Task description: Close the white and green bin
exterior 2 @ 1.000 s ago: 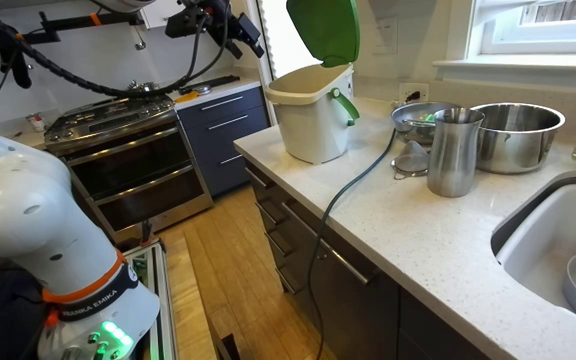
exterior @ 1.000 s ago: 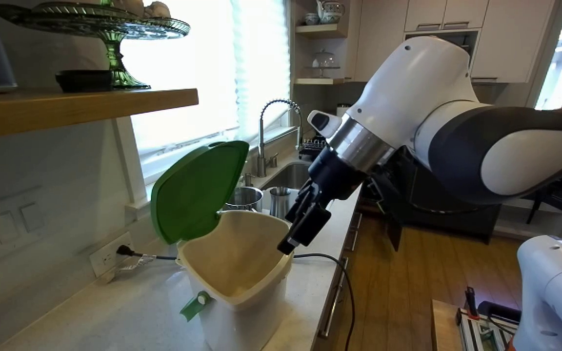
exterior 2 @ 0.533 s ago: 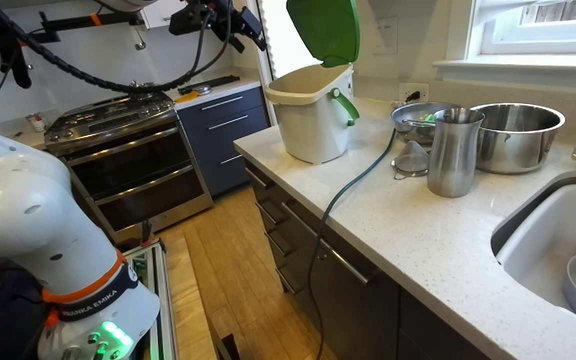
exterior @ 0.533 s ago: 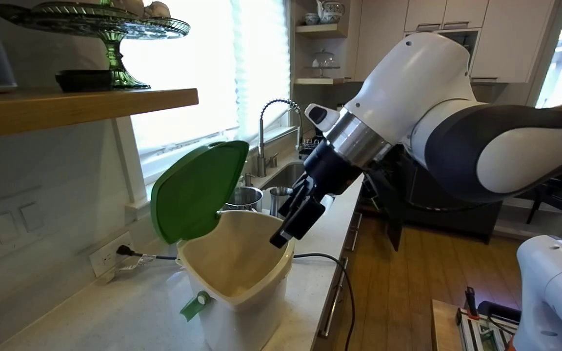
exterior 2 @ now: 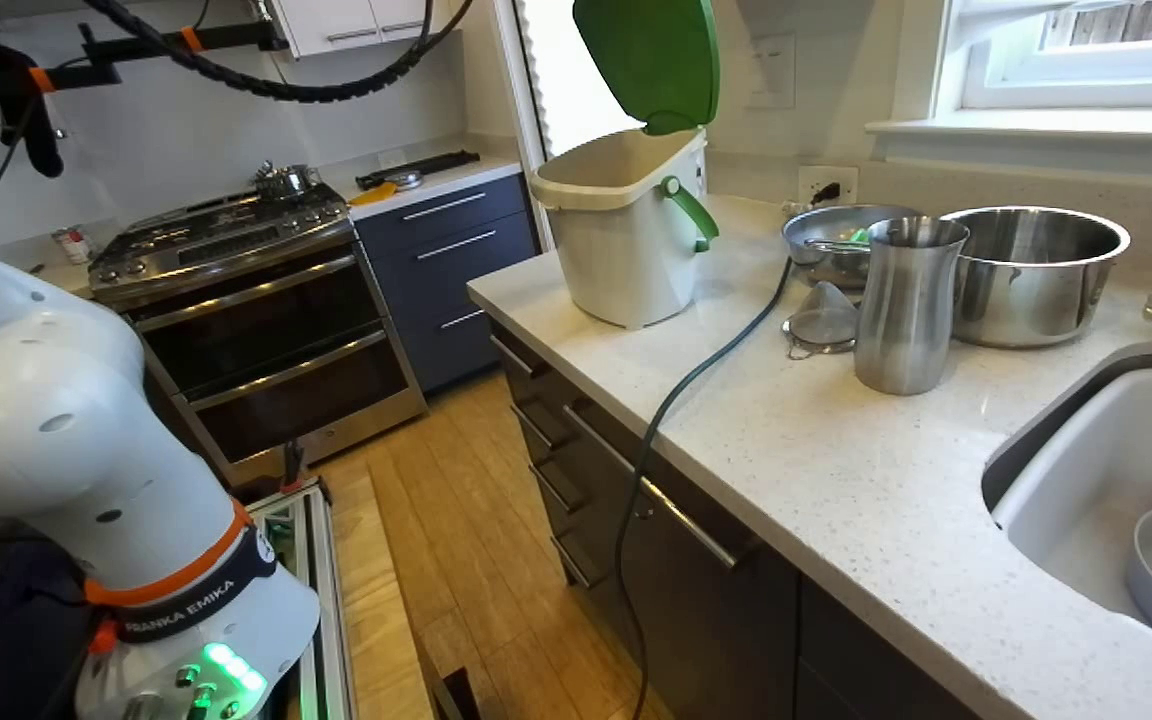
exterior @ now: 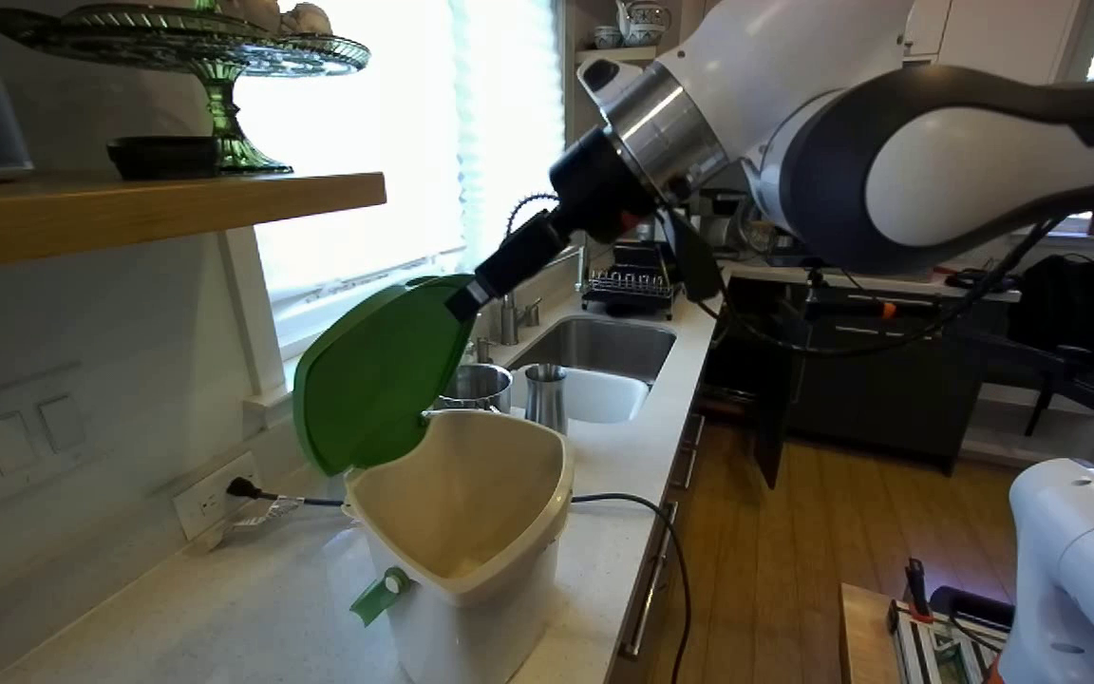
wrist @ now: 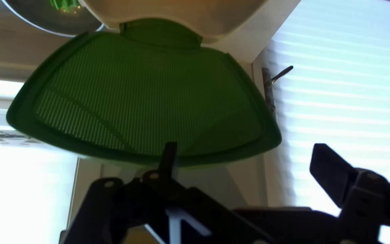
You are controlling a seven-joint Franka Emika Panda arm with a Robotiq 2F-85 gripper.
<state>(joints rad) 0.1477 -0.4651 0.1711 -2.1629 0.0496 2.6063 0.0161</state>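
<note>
The white and green bin (exterior: 471,608) stands on the counter in both exterior views (exterior 2: 626,250). Its green lid (exterior: 386,380) is hinged up and open, leaning back; it also shows in an exterior view (exterior 2: 656,60), cut off by the top edge. My gripper (exterior: 463,302) is at the lid's upper edge in an exterior view; I cannot tell if it touches. In the wrist view my gripper (wrist: 245,145) has its fingers wide apart with nothing between them. The lid's inner face (wrist: 154,95) fills the middle there, and its outer edge lies close to one finger.
A steel pitcher (exterior 2: 906,310), a steel pot (exterior 2: 1031,270) and a steel bowl (exterior 2: 841,235) stand on the counter beside the bin. A wooden shelf (exterior: 177,214) bears a green glass stand (exterior: 224,114). A cord (exterior 2: 681,400) crosses the counter edge.
My gripper has risen from above the bin's opening to the upper edge of the lid and turned. It has left the top of an exterior view. The bin and lid have not moved.
</note>
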